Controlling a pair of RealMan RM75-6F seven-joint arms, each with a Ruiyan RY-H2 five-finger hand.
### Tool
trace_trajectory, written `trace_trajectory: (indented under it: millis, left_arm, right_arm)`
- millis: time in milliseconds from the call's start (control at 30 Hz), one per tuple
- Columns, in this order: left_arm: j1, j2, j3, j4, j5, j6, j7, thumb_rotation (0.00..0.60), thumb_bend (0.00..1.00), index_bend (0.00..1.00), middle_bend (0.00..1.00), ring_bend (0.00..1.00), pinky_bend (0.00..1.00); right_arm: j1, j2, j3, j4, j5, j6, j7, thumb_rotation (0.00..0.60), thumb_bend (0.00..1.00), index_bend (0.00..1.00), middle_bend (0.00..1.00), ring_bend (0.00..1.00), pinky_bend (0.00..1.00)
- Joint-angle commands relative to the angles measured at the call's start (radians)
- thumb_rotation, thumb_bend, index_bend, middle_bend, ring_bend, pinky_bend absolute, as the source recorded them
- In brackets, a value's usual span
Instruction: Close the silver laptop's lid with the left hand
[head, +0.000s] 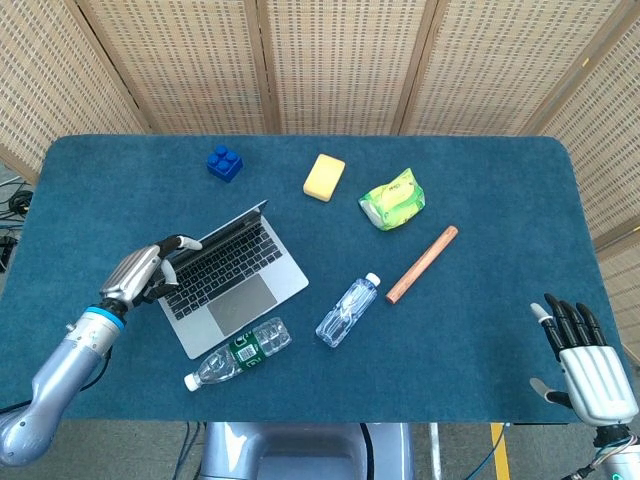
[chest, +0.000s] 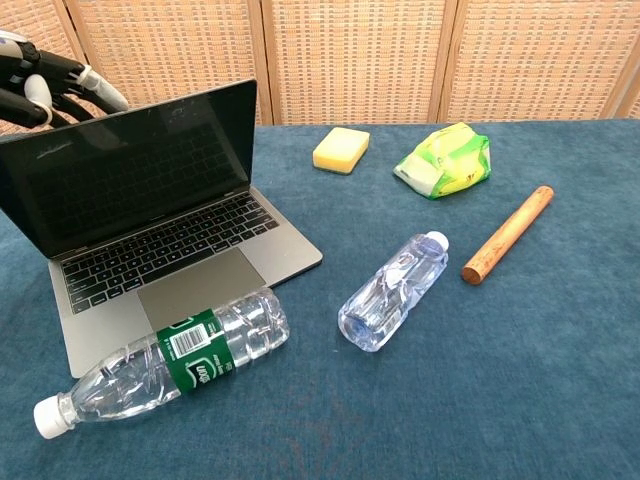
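Nearest, a labelled bottle (chest: 165, 360) lies just in front of the laptop's (chest: 190, 265) front edge, a clear bottle (chest: 392, 291) beside it. The left hand (head: 140, 272), fingers curled, presses the tilted lid's top edge behind. The right hand (head: 585, 365) rests with fingers spread, well apart; beyond the left fingers sits a blue block (head: 225, 162).

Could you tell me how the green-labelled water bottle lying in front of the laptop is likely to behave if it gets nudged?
The green-labelled bottle lies on its side, so it would probably roll rather than slide. It looks like thin clear plastic, likely light and easily dented. It lies just in front of the laptop front edge, so a shifted laptop might bump it.
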Motion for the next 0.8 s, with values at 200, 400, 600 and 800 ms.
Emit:
trace_trajectory:
  millis: [200, 400, 600, 800]
  left_arm:
    - [0.019, -0.040, 0.002, 0.018, 0.050, 0.004, -0.044, 0.600, 1.00, 0.26, 0.20, 0.19, 0.17]
    - [0.040, -0.074, 0.005, 0.031, 0.110, 0.011, -0.094, 0.600, 1.00, 0.26, 0.20, 0.19, 0.17]
    - [0.052, -0.095, 0.010, 0.046, 0.153, 0.007, -0.128, 0.600, 1.00, 0.26, 0.20, 0.19, 0.17]
    - [0.056, -0.112, 0.017, 0.053, 0.175, 0.003, -0.141, 0.600, 1.00, 0.26, 0.20, 0.19, 0.17]
  right_arm:
    - [0.001, -0.001, -0.002, -0.001, -0.002, -0.003, -0.004, 0.600, 0.00, 0.00, 0.00, 0.00, 0.00]
    - [0.002, -0.002, -0.002, -0.002, -0.001, -0.006, -0.007, 0.600, 0.00, 0.00, 0.00, 0.00, 0.00]
    - [0.003, 0.000, -0.001, -0.001, 0.003, -0.009, -0.003, 0.600, 0.00, 0.00, 0.00, 0.00, 0.00]
    - [0.003, 0.000, -0.001, -0.001, 0.004, -0.009, -0.002, 0.600, 0.00, 0.00, 0.00, 0.00, 0.00]
